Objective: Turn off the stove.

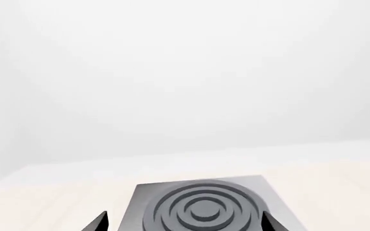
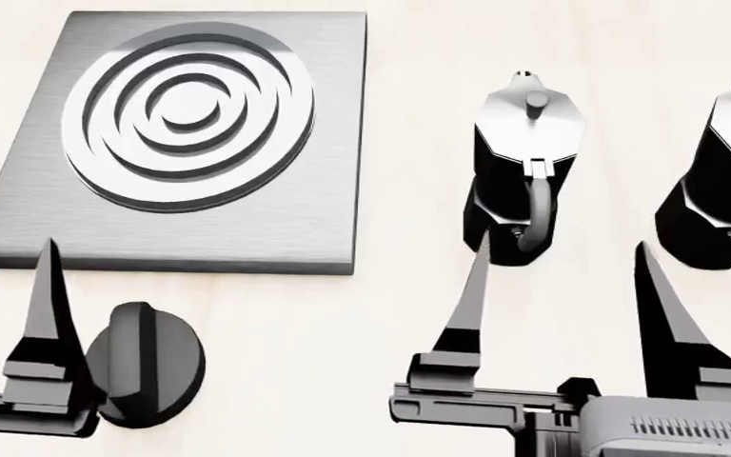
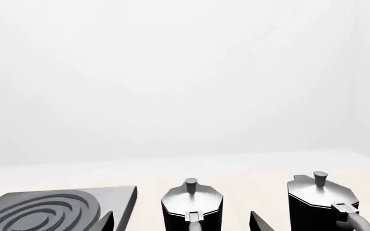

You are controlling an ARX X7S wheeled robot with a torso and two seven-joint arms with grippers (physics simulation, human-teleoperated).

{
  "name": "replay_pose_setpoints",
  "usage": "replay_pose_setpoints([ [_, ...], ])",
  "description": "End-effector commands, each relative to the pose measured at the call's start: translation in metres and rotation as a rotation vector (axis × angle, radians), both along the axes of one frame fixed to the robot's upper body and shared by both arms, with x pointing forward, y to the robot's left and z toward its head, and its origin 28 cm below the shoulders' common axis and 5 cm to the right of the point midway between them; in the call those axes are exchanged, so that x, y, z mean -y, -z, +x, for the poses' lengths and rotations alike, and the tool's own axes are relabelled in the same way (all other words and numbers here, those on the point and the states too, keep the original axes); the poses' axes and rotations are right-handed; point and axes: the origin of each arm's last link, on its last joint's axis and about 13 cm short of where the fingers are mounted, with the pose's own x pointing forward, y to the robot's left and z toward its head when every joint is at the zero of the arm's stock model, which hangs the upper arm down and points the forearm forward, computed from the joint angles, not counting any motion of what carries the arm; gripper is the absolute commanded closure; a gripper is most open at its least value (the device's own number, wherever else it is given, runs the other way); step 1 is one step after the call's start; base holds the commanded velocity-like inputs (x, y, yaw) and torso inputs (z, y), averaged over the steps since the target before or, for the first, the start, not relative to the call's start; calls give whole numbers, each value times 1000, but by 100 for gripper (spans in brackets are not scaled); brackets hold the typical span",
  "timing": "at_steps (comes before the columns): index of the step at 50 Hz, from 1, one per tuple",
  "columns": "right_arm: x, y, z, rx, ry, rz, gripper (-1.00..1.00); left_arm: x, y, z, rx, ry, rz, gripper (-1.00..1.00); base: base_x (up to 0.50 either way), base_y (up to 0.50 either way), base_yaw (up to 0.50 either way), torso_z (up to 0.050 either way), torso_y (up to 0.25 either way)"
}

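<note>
Stove: flat grey plate with ringed burner, resting on the pale tabletop directly ahead of the left gripper. Left gripper: one finger visible in the head view; opening width cannot be determined; nothing visibly held. Black knob sits just beside that finger. Right gripper: jaws spread wide, empty, with two moka pots just ahead.

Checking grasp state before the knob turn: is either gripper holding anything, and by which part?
Nothing is held. The left gripper is open near the knob; the right gripper is open and empty.
</note>
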Motion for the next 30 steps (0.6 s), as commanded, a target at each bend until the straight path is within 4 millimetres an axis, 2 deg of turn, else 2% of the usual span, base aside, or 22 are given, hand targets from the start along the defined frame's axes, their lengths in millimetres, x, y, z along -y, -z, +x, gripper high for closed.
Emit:
replay_pose_setpoints([
  [1, 3, -9, 2, 35, -8, 9, -100, 0, -7, 4, 31, 17, -19, -100, 0, 0, 0, 0, 0],
  [30, 1, -24, -1, 75, -22, 2, -100, 3, -29, 3, 99, 31, -4, -100, 0, 0, 0, 0, 0],
])
